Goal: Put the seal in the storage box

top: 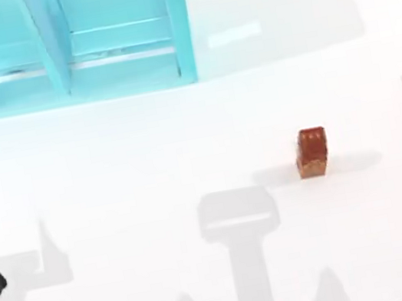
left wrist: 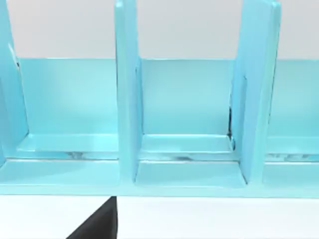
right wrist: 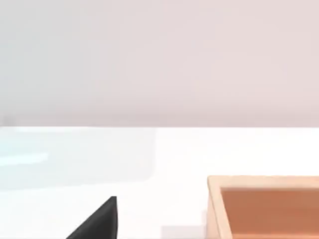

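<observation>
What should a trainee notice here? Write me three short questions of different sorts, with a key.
1. True or false: the seal sits inside the blue rack.
2. Where does the blue rack stand in the top view? A) far left of the table B) near right C) beside the seal
3. Fill in: the right wrist view shows a corner of an orange-tan ____.

Key:
1. False; the seal stands alone on the bare table, right of the middle.
2. A.
3. box.
</observation>
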